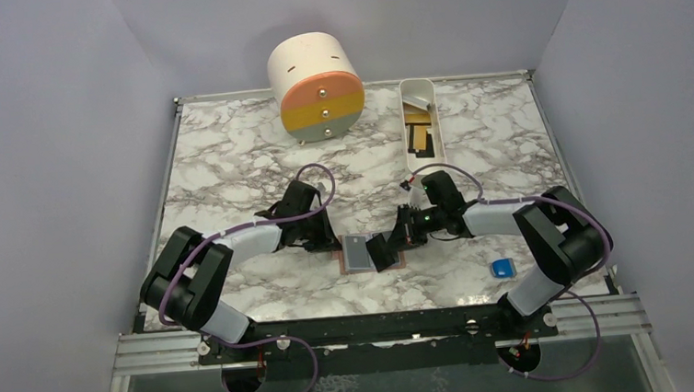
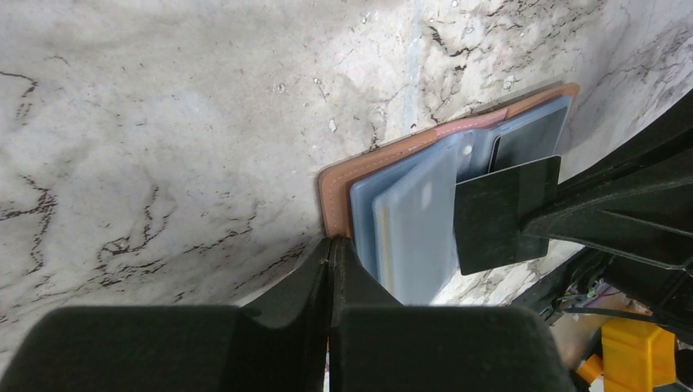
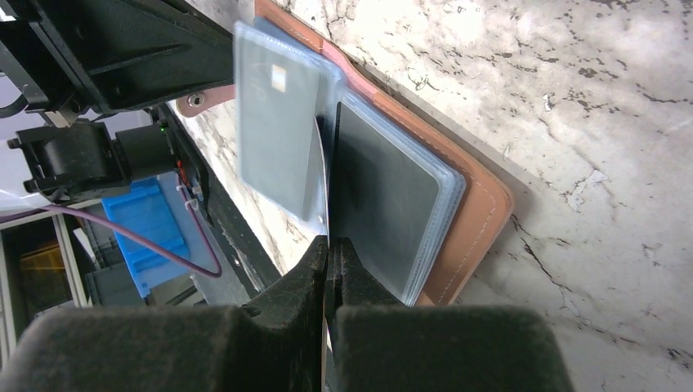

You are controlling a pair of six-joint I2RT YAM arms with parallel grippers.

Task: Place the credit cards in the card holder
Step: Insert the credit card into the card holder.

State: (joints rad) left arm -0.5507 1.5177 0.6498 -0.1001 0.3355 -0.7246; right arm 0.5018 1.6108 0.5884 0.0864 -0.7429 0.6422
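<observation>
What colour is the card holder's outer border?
The card holder has a tan-brown leather border with light stitching, clearest in the right wrist view.

The right tool (image 3: 328, 245) sits at bottom centre, its fingers pressed together on a thin credit card (image 3: 324, 192) seen edge-on; just beyond lies the card holder (image 3: 478, 212), open on the marble worktop (image 3: 572, 122), its tan leather rim showing on the right; one clear sleeve holds a dark card (image 3: 384, 204) lying flat; another sleeve (image 3: 274, 139), grey inside, stands lifted toward upper left; black machine parts (image 3: 122, 49) fill the upper left corner; a blue bin (image 3: 143, 229) shows at lower left.
</observation>
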